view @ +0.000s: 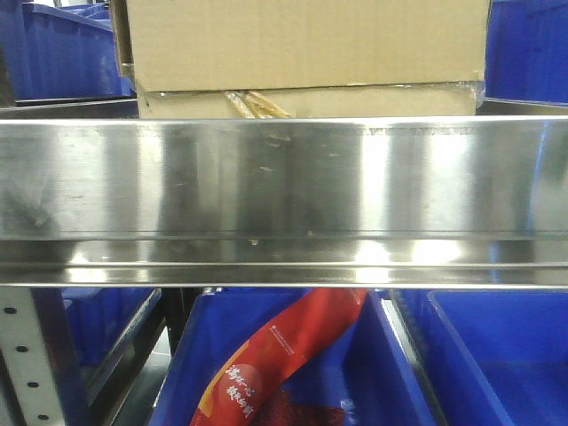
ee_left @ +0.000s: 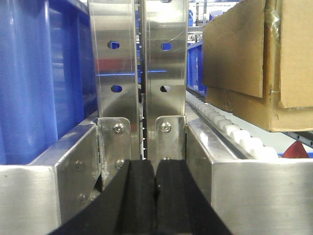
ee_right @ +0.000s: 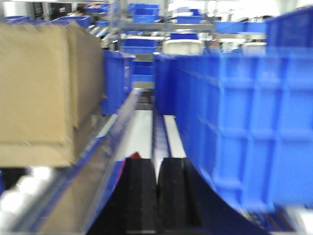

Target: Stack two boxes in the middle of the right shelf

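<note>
Stainless shelf [view: 284, 177] carries the stacked boxes [view: 306, 44] right of the closed, empty left gripper [ee_left: 155, 196], left of the closed right gripper [ee_right: 157, 196]; a careless retreat might nudge them askew.

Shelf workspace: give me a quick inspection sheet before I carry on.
Surface: steel shelf, broad reflective front rail.
Job's things: large box sits on the flat box, stacked on the shelf.
Clutter: yellowish tape scrap under the stack's front edge; red bag in a bin below.
End effectors: left end effector shut, empty; right end effector shut, empty.
Cables: nothing seen.
Surroundings: blue bins beside the shelf; white rollers.
</note>
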Available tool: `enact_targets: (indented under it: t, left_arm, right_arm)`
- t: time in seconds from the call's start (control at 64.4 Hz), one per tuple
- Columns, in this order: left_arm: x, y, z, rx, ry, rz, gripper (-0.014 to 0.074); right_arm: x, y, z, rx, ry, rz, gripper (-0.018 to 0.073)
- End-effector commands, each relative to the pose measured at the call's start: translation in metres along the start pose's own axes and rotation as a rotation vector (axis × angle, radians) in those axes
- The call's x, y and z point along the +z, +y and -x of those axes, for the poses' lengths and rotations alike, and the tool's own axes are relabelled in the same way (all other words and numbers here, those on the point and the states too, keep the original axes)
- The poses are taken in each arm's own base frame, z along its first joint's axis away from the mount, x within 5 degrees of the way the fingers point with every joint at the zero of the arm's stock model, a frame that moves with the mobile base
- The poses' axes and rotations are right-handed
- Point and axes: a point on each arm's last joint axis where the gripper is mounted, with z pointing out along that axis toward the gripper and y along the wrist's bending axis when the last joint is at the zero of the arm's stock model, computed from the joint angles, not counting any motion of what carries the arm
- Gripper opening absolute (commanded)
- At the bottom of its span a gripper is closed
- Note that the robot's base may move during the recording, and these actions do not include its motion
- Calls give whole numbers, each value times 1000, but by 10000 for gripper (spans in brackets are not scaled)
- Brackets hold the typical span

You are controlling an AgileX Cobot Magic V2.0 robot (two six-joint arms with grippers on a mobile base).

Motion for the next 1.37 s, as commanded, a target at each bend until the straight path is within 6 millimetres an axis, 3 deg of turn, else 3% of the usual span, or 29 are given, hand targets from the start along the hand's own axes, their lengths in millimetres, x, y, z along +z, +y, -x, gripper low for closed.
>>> enact_targets:
  t: [0.0, 0.124, 0.233, 1.351]
  left_arm:
    - [0, 0, 2, -4, -19, 3, -111]
    - [0, 0, 2, -4, -19, 3, -111]
    - [0, 0, 2, -4, -19, 3, -111]
    - [0, 0, 2, -4, -19, 3, -111]
  right_arm:
    - [-4, -2, -17, 5, -50, -27, -153]
    - [-2, -4, -43, 6, -2, -37, -153]
    - [-2, -3, -46, 7, 27, -34, -153]
    - [-2, -4, -45, 6, 9, -36, -153]
